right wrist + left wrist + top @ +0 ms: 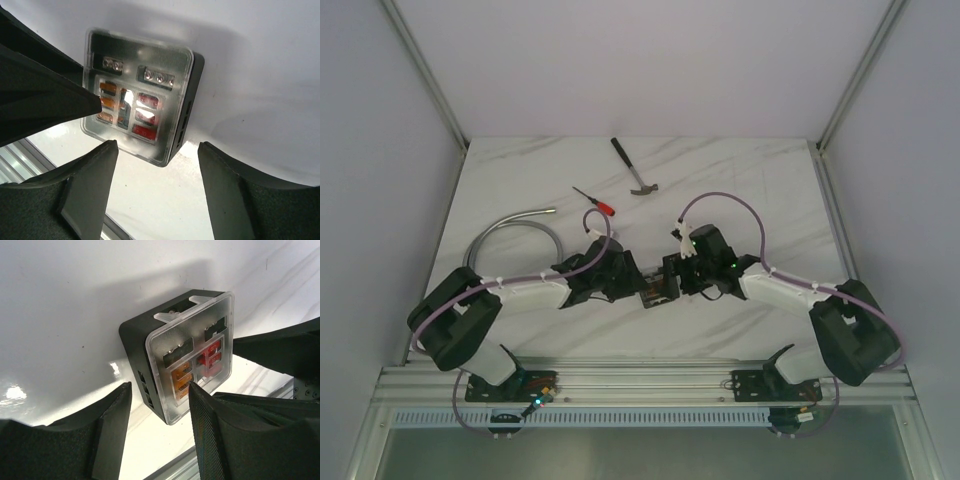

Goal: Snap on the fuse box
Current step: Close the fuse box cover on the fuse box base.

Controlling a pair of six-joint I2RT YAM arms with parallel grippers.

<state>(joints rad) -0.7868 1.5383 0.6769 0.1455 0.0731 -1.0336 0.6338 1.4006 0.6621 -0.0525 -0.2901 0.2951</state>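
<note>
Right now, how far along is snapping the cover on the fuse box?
Done: the clear cover sits over the fuse box, fuses showing through. In hand: nothing is gripped; the left fingers and right fingers stand open on either side of the box, which rests on the table. Left: I cannot tell whether the cover is fully clicked down, so perhaps a final press.

- You're looking at a white, grey-veined worktop (740, 180) in soft, even light.
- Your back wall (640, 60) is plain and pale, and the side walls (370, 180) match it.
- Metal corner posts (428, 75) rise at the back, and a metal rail (640, 378) lines your near edge.
</note>
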